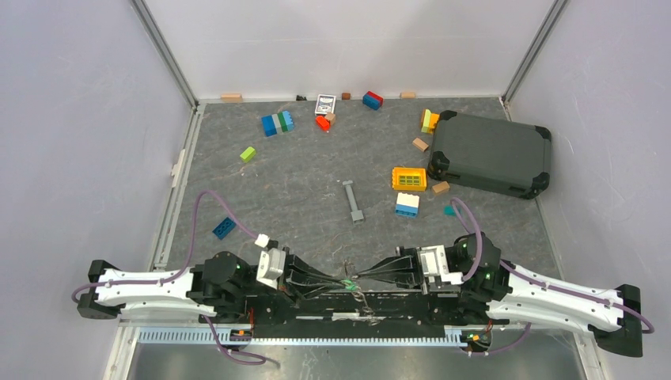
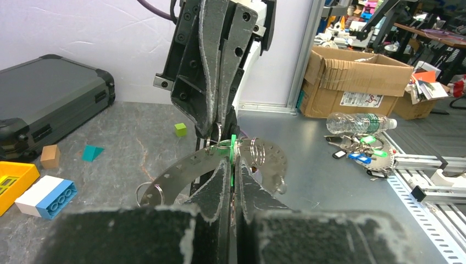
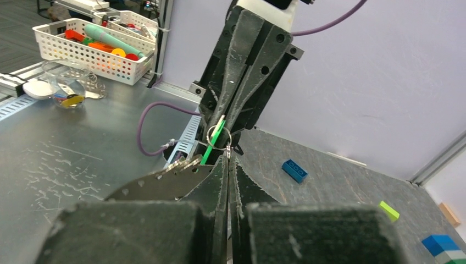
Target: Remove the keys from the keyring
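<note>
1. Here we are at the near edge of the table (image 1: 285,190), both arms turned inward with their tips almost meeting just ahead of our bases. The bunch is held up in the air between them, so neither arm has to fight the tabletop.
2. Our left gripper (image 1: 341,282) is clamped tight on the green-headed key (image 2: 233,159). From its wrist camera we see the green edge-on, sandwiched between the pads. That gives us one key fixed and ready to be worked along the wire.
3. Our right gripper (image 1: 365,277) is pinched narrow too. It looks to have the keyring (image 3: 209,138) by its wire right at the tips, but the exact contact is hard to make out, so we call that a judgement.
4. The ring sits between the two pairs of tips, with the green key crossing it. What look like the other keys (image 3: 182,165), silver, fan out low beside the right fingers.
5. Why opposed like this? One side anchors the ring, and the other can twist and slide its key toward the split. We judge the job is in its first stretch: the green key is not yet off the ring.
6. The risk is that thin wire and a thin key could either one slip. The grey bar (image 1: 353,202) and the dark case (image 1: 490,154) sit well apart, out of the way.
</note>
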Robot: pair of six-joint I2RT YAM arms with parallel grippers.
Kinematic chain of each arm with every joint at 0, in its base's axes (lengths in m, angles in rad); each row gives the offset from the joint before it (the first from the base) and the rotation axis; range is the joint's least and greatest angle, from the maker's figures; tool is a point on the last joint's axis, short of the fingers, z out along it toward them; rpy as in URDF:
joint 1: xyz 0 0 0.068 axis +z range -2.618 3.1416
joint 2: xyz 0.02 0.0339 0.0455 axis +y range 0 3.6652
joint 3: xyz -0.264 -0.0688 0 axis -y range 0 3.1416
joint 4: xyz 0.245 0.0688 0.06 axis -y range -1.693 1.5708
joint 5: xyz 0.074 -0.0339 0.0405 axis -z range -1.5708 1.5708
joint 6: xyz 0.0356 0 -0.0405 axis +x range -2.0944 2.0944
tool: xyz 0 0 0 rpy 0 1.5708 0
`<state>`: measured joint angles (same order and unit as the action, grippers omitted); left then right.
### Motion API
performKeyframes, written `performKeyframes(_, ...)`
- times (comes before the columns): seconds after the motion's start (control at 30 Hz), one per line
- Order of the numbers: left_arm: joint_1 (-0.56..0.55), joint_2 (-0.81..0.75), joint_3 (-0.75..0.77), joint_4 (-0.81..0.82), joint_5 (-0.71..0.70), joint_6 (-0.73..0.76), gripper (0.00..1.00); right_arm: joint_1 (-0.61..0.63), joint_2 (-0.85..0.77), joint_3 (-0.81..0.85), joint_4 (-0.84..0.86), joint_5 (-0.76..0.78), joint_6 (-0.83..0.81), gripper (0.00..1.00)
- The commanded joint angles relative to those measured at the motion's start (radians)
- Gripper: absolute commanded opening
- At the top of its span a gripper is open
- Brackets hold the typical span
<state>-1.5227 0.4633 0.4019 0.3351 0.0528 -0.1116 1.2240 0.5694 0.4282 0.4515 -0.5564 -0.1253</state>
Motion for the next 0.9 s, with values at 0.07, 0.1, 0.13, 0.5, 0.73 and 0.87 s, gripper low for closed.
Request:
performKeyframes(0.07,-0.001,0.023,0.048,-0.013,-0.023,0.027,0.02,0.007,-0.001,0.046,0.033,0.083,0.008,0.0)
performKeyframes(0.1,-0.002,0.027,0.05,-0.013,-0.026,0.027,0.02,0.007,0.001,0.046,0.032,0.082,0.009,0.0)
performKeyframes(0.13,-0.002,0.03,0.052,-0.013,-0.029,0.027,0.02,0.006,0.003,0.046,0.03,0.084,0.009,0.0)
performKeyframes(0.5,-0.001,0.029,0.054,-0.02,-0.103,0.023,0.02,0.008,0.022,0.05,-0.019,0.061,-0.004,0.0)
performKeyframes(0.73,-0.001,0.039,0.053,-0.024,-0.093,0.017,0.02,0.008,0.026,0.032,0.026,0.178,0.042,0.0)
performKeyframes(0.87,-0.001,0.05,0.054,-0.024,-0.084,0.013,0.02,0.008,0.033,0.025,0.048,0.238,0.068,0.0)
